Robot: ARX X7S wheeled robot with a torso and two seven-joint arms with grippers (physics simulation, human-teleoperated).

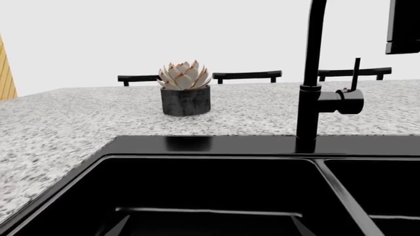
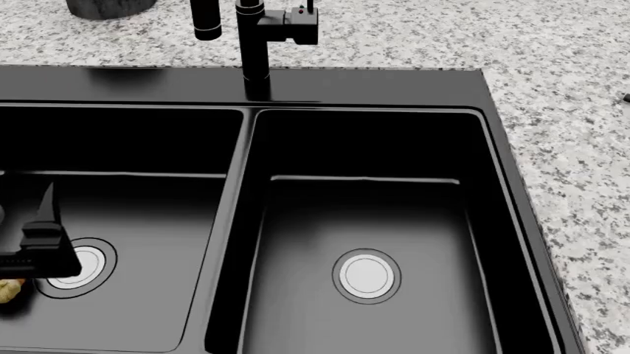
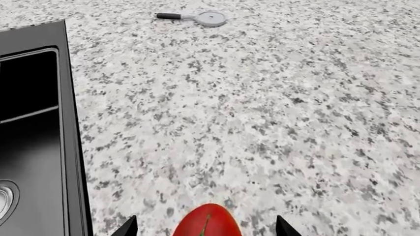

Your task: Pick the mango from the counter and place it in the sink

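Note:
The mango (image 3: 206,221), red with a green streak, lies on the speckled counter (image 3: 262,98) a little to the right of the black sink (image 3: 39,37). My right gripper (image 3: 206,229) is open, with one fingertip (image 3: 129,227) on each side of the mango and a gap to it on both sides. The right gripper and the mango are out of the head view. My left gripper (image 2: 40,243) hangs over the sink's left basin (image 2: 128,199), open and empty. In the left wrist view its fingertips (image 1: 120,227) stand wide apart above the basin.
The black faucet (image 2: 254,51) stands behind the divider between the basins. A potted succulent (image 1: 186,88) sits on the counter behind the sink. A pizza cutter (image 3: 196,18) lies farther off on the counter. A lumpy yellow thing (image 2: 8,290) lies in the left basin by the drain (image 2: 79,265).

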